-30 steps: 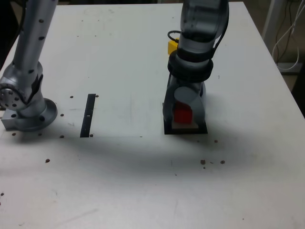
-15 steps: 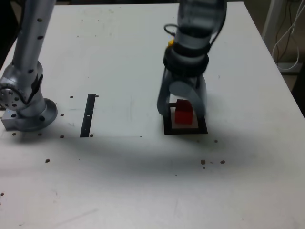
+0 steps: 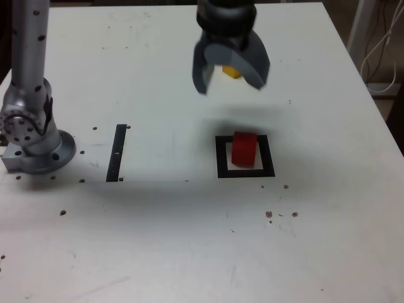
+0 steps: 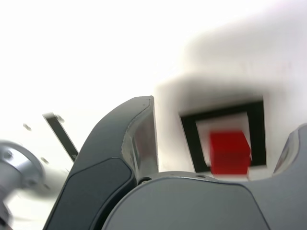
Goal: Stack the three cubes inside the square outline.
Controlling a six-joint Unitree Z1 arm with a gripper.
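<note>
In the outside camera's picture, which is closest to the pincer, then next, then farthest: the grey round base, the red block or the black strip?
1. Red block: inside the black square.
2. Black strip: toward the exterior view's left.
3. Grey round base: at the far left.

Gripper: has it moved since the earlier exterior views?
Yes: the gripper has gone up the exterior view, away from the square outline, and slightly left.
</note>
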